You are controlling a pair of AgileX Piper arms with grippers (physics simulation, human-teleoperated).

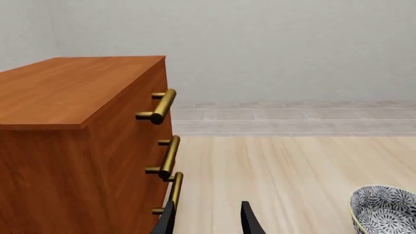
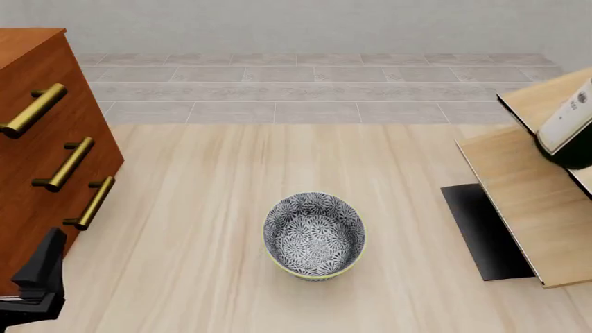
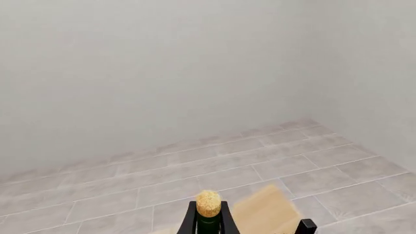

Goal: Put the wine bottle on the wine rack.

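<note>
The wine bottle [image 2: 567, 125] shows at the far right edge of the front view, its white label and dark body lying against the pale-wood wine rack [image 2: 527, 201]. In the right wrist view its tan cork and green neck [image 3: 208, 203] stand between the dark fingers of my right gripper [image 3: 206, 222], which looks shut on the neck, with a rack panel [image 3: 263, 212] just beyond. The right gripper itself is outside the front view. My left gripper [image 2: 41, 267] [image 1: 208, 222] is open and holds nothing, low at the near left beside the cabinet.
A reddish-brown cabinet [image 2: 37, 139] [image 1: 65, 146] with brass handles fills the left side. A patterned grey-blue bowl [image 2: 315, 236] [image 1: 383, 209] sits mid-table. The rack's black base [image 2: 481, 229] lies on the table at right. Grey tiles and a wall lie beyond.
</note>
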